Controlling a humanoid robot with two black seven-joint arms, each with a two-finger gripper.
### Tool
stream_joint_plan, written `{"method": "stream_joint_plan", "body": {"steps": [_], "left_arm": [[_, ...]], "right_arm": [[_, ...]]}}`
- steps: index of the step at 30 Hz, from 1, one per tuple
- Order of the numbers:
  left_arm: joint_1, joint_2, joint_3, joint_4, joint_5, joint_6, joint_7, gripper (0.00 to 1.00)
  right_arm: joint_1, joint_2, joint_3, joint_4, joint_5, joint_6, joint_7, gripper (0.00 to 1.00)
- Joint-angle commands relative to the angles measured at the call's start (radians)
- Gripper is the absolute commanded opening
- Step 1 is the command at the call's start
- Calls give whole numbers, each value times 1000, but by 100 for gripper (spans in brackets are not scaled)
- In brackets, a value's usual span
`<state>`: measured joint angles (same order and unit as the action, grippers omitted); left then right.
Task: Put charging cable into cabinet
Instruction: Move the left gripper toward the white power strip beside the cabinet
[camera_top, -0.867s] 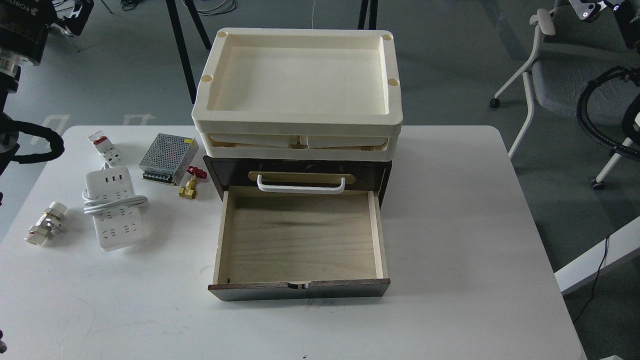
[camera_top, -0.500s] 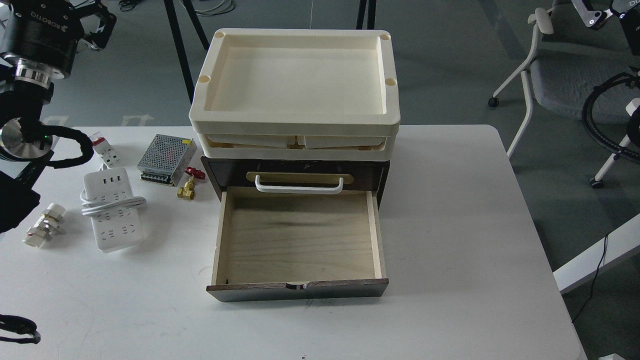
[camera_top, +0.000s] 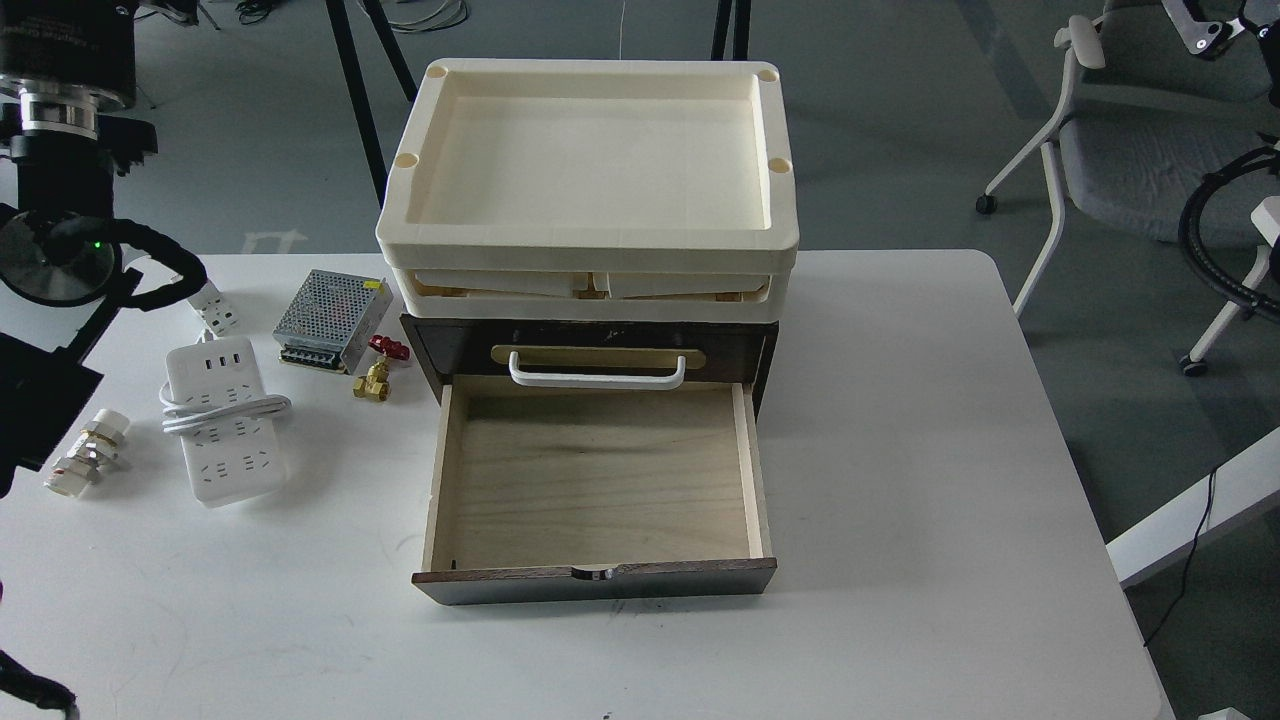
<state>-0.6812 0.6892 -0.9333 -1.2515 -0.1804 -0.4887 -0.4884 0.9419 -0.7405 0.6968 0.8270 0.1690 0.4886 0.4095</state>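
Note:
The charging cable (camera_top: 225, 420) is a flat white power strip with its thick white cord looped across it. It lies on the white table (camera_top: 900, 450), left of the cabinet. The cabinet (camera_top: 590, 350) is dark brown with cream trays (camera_top: 590, 240) on top. Its pale wood drawer (camera_top: 595, 480) is pulled out and empty, below a white bar handle (camera_top: 597, 370). My left arm (camera_top: 60, 130) rises at the far left, above and behind the cable. Its gripper (camera_top: 168, 10) is cut off by the top edge. My right gripper (camera_top: 1215, 25) barely shows at the top right, far from the table.
A perforated silver power supply box (camera_top: 333, 320), a brass valve with a red handle (camera_top: 378, 368), a white-and-red breaker block (camera_top: 215, 312) and a small metal fitting (camera_top: 85, 458) lie near the cable. An office chair (camera_top: 1130, 150) stands behind the table at the right.

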Motion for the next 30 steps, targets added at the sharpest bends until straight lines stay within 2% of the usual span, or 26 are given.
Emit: {"method": "stream_joint_plan", "body": {"steps": [1,6,10,12,15,17,19,23,25,30], "left_arm": [[107,201,-10,-260,197,0,0,100],[236,426,-27,-419,676,0,0,100],[275,596,-13,-514,1149,0,0,100],[275,677,1,-514,1319,0,0,100],[266,720,11,-514,1577,0,0,100],[262,711,13,-496,1804,0,0,100],[267,676,17,-415,2028,0,0,99],[198,463,34,-194,2337,0,0,98],[148,412,77,-134,2362,0,0,98],[-7,329,305,0,2362,0,0,98]], "right_arm": [[-2,-14,33,4,1,0,0,100],[-5,-30,40,3,4,0,2,100],[-20,-33,41,4,7,0,3,100],[-26,-37,41,6,9,0,3,100],[-40,-53,43,12,9,0,3,100],[-46,-56,43,9,9,0,3,100],[-52,-57,43,7,9,0,3,100],[-63,-57,43,7,9,0,0,100],[-84,-57,41,9,9,0,-2,100],[-155,-80,69,7,35,0,2,100]]}}
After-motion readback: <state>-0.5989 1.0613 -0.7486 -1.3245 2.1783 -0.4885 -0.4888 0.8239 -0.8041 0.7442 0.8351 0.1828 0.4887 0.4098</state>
